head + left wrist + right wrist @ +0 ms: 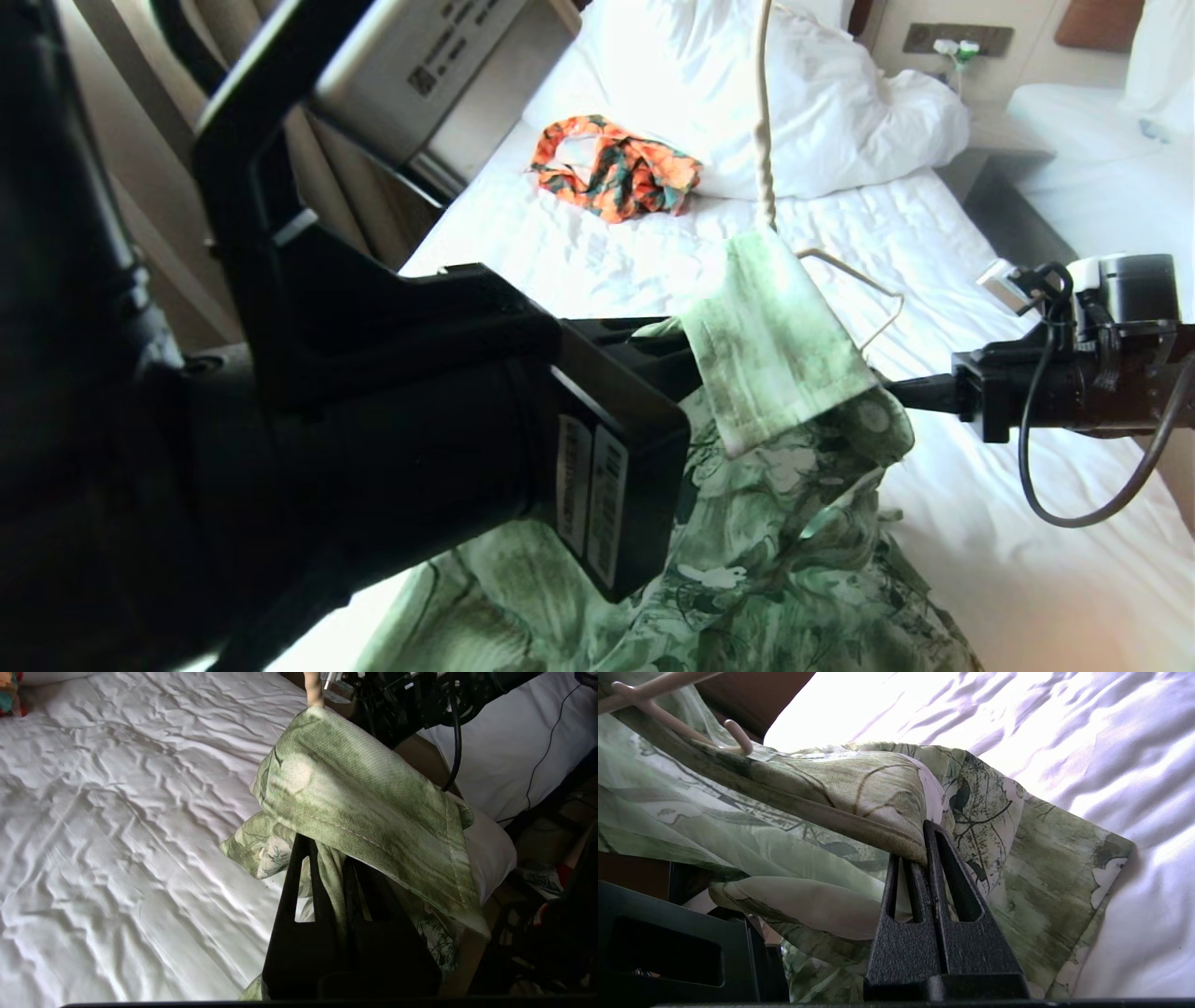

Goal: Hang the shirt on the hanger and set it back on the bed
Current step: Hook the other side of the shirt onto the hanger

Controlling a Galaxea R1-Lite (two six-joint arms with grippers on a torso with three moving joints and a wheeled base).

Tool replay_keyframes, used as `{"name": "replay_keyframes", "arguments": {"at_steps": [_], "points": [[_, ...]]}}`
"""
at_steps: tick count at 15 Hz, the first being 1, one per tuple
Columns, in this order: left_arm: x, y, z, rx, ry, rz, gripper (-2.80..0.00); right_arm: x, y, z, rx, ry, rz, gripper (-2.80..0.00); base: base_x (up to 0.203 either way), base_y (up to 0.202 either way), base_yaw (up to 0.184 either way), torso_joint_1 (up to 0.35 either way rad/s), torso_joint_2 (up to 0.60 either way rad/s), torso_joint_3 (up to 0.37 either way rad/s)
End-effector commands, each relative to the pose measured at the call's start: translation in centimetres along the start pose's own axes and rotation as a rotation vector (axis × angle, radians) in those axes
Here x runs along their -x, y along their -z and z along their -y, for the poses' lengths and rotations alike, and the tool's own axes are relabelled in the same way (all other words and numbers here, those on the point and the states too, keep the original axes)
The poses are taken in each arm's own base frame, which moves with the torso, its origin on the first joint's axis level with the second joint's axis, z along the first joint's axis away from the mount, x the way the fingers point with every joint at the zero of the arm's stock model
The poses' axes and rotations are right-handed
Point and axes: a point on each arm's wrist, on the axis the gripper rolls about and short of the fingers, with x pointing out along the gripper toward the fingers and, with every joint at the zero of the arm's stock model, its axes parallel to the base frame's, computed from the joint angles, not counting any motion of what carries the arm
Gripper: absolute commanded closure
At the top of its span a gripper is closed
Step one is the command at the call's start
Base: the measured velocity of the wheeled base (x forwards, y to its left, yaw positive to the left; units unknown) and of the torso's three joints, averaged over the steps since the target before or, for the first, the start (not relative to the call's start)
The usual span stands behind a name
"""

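The green floral shirt (794,485) hangs in folds above the bed (943,271), stretched between both grippers. My left gripper (680,353) reaches in from the left, shut on a bunch of shirt (369,793) fabric; in the left wrist view the left gripper (329,853) has cloth pinched between its fingers. My right gripper (889,388) comes from the right, and the right gripper (917,845) is shut on a thick seamed edge of the shirt (822,788). The cream wire hanger (767,177) stands upright with its top out of view; its frame (873,289) pokes out from under the cloth. What holds it up is hidden.
An orange-and-green garment (616,168) lies near the white duvet and pillows (831,112) at the head of the bed. A nightstand (1004,177) and a second white bed (1092,131) stand to the right. My left arm fills the near left of the head view.
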Motion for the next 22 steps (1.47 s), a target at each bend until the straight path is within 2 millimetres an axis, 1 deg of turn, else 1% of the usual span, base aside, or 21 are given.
{"name": "replay_keyframes", "arguments": {"at_steps": [1, 3, 4, 6, 8, 10, 12, 16, 17, 20, 22], "points": [[-0.1, -0.3, 0.3, 0.000, 0.011, 0.009, 0.00, -0.3, 0.2, 0.2, -0.006, -0.009, -0.004, 0.00, 0.000, 0.000, 0.000, 0.000, 0.00, 0.000], [-0.1, -1.3, 0.6, 0.009, 0.014, 0.038, 0.00, -0.9, 0.7, 0.1, -0.017, -0.027, -0.018, 0.00, 0.000, 0.000, 0.000, 0.000, 0.00, 0.000], [-0.6, -1.5, 0.8, 0.009, 0.009, 0.041, 0.00, -1.2, 0.9, -0.1, -0.017, -0.039, -0.026, 0.00, 0.000, 0.000, 0.000, 0.000, 0.00, 0.000], [-0.9, -1.7, 1.0, 0.009, 0.012, 0.043, 0.00, -1.6, 1.0, -0.2, -0.017, -0.048, -0.031, 0.00, 0.000, 0.000, 0.000, 0.000, 0.00, 0.000], [-0.8, -1.8, 1.3, 0.011, 0.024, 0.050, 0.00, -1.9, 1.1, 0.0, -0.019, -0.050, -0.034, 0.00, 0.000, 0.000, 0.000, 0.000, 0.00, 0.000], [-0.4, -1.8, 1.5, 0.011, 0.034, 0.051, 0.00, -1.8, 0.8, 0.4, 0.007, -0.041, -0.014, 0.00, 0.000, 0.000, 0.000, 0.000, 0.00, 0.000], [-0.6, -0.5, 1.8, -0.003, 0.041, 0.008, 0.00, -1.7, 0.6, 0.5, 0.023, -0.035, -0.003, 0.00, 0.000, 0.000, 0.000, 0.000, 0.00, 0.000], [-0.8, 3.7, 2.1, 0.006, 0.044, -0.129, 0.00, -1.7, 0.9, 0.5, 0.014, -0.036, -0.007, 0.00, 0.000, 0.000, 0.000, 0.000, 0.00, 0.000], [-0.7, 4.2, 2.0, 0.007, 0.039, -0.141, 0.00, -1.7, 0.9, 0.5, 0.015, -0.036, -0.007, 0.00, 0.000, 0.000, 0.000, 0.000, 0.00, 0.000], [-0.1, 4.2, 1.2, 0.013, 0.006, -0.120, 0.00, -1.2, 0.2, -0.3, 0.034, -0.034, 0.003, 0.00, 0.000, 0.000, 0.000, 0.000, 0.00, 0.000], [0.1, 4.0, 0.9, 0.008, -0.029, -0.115, 0.00, -0.6, -0.3, -1.4, 0.036, -0.032, 0.005, 0.00, 0.000, 0.000, 0.000, 0.000, 0.00, 0.000]]}}
